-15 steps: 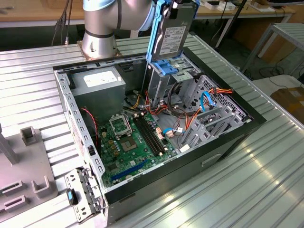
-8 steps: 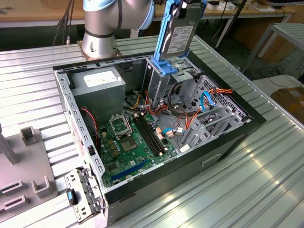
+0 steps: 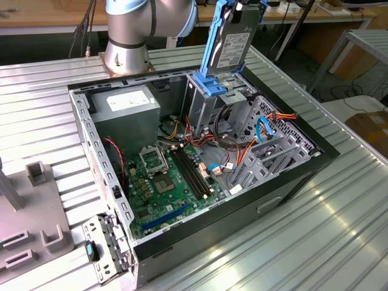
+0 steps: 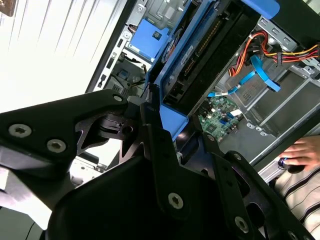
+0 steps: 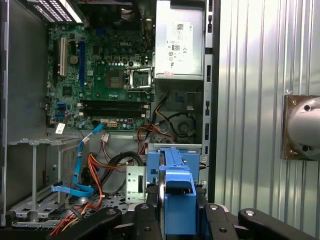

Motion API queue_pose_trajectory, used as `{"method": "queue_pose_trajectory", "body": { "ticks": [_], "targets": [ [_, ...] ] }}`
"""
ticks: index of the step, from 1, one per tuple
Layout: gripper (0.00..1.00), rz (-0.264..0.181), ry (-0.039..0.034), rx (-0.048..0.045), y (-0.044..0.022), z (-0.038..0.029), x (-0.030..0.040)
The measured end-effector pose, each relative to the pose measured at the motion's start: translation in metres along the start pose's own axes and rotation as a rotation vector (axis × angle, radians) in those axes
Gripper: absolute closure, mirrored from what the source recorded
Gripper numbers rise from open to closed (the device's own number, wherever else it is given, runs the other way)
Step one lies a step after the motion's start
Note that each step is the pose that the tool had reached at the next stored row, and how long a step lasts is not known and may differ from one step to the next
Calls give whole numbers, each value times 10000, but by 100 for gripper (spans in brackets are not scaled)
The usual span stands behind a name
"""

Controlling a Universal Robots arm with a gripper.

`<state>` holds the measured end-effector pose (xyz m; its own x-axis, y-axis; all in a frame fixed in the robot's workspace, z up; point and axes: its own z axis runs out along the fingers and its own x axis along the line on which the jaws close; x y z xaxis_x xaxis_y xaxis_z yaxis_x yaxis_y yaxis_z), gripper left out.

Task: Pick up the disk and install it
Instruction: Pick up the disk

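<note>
The disk [image 3: 233, 48], a grey-metal drive in a bright blue carrier rail, stands on end over the open computer case [image 3: 303, 176], leaning slightly. Its lower end meets the blue bracket [image 3: 219, 85] on top of the tall metal drive bay [image 3: 203, 109]. In the first wrist view my gripper [image 5: 177, 222] is shut on the disk [image 5: 176, 192], with a black finger [image 5: 145, 220] on each side of the blue rail. In the second wrist view the gripper [image 4: 175, 127] clamps the disk [image 4: 210, 55] from its end, above the bay.
Inside the case lie the motherboard [image 3: 163, 182], the power supply [image 3: 124, 106] and loose orange and blue cables [image 3: 267, 127]. The arm's base [image 3: 124, 54] stands behind the case. A grey fixture [image 3: 30, 206] sits at the exterior view's left. A person's hand [image 4: 302, 150] rests beside the case.
</note>
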<state>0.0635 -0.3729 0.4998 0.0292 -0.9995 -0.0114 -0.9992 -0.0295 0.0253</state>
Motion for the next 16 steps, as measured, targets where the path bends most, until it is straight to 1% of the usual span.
{"method": "queue_pose_trajectory", "body": {
  "ticks": [3, 5, 7, 11, 13, 16],
  "targets": [
    [63, -1, 1, 0, 0, -1, 17],
    [63, 0, -1, 0, 1, 0, 59],
    [63, 0, 1, 0, 2, -1, 86],
    [63, -1, 0, 0, 5, -2, 175],
    [63, 0, 1, 0, 6, -2, 206],
    [63, 0, 1, 0, 8, -3, 292]
  ]
}}
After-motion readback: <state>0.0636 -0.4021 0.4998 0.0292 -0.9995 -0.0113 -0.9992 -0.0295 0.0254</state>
